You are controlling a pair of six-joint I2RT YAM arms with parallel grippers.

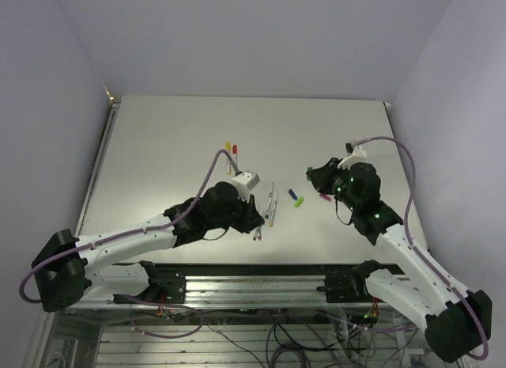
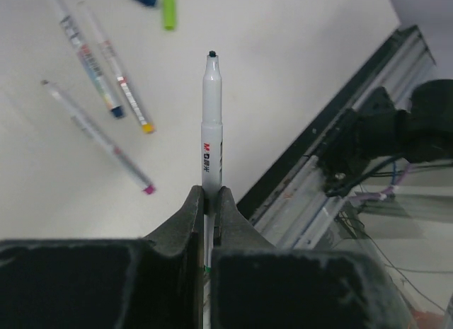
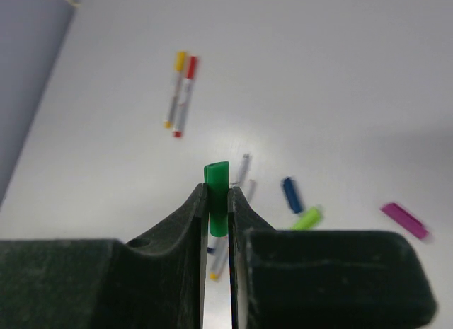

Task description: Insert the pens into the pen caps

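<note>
Gripped a bare pen point(image 2: 211, 117) in the left hand point(image 2: 210, 191), pinched the dark green cap point(image 3: 216, 175) in the right hand point(image 3: 218, 193), flanking the blue cap point(image 3: 291, 194).

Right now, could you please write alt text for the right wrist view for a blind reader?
The right gripper is shut on a dark green cap, upright over a white table. A blue cap, a light green cap and a magenta cap lie at right; a yellow-capped pen and a red-capped pen lie farther off at left.
</note>
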